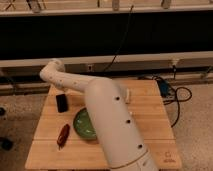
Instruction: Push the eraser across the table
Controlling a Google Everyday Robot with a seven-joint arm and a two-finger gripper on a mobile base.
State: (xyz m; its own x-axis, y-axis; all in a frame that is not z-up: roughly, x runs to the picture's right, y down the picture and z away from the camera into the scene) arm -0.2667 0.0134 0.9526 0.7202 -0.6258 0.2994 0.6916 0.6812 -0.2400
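Our gripper hides beyond the arm's (107, 120) bend, fingers pressed together. The eraser (61, 102) lies near the bench's (150, 115) left edge, so we judge the push not yet done.

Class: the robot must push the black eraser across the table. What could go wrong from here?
1. The eraser lies near the table's side edge; a push outward might drop it.
2. The green bowl and red-brown object lie close by; a push toward them might knock them.
The gripper, at the arm's far end over the far corner, is not visible.
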